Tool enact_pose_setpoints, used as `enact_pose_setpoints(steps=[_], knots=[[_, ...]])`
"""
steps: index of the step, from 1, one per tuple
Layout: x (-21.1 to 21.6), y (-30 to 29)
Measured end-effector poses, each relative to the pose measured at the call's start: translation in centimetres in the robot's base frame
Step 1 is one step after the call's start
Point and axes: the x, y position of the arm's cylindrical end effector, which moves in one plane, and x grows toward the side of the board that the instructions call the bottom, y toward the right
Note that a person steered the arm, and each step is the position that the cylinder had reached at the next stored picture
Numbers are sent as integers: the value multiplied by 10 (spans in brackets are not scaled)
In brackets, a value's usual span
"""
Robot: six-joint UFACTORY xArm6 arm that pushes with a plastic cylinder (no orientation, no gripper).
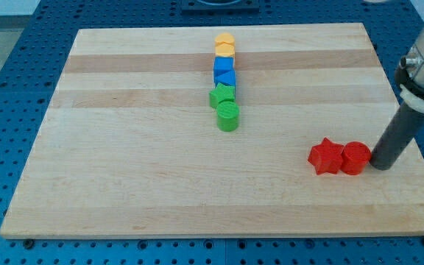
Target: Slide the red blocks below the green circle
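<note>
Wooden board (124, 184): pale planks lying on a blue perforated table (6, 88); no brand, label or writing can be read anywhere
Green circle (228, 116): the landmark; a green cylinder near the board's middle, the lowest piece of a short column
Green block (223, 95): touching the green circle from the view's top; exact shape unclear
Blue blocks (225, 72): two, stacked in line above the green circle, beyond the green block; shapes hard to make out
Orange blocks (225, 45): two, farthest above the green circle, at the column's upper end
Red star (326, 156): below the green circle and well to the view's right of it
Red cylinder (355, 158): touching the red star on its right side, farther still from the green circle
My tip (381, 166): just at the red cylinder's right edge, seemingly touching; far to the lower right of the green circle
Jaws: none; the arm ends in a plain dark rod, so nothing opens or closes
</note>
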Motion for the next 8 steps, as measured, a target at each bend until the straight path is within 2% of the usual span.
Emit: enact_pose_setpoints(steps=[8], knots=[[0,-68]])
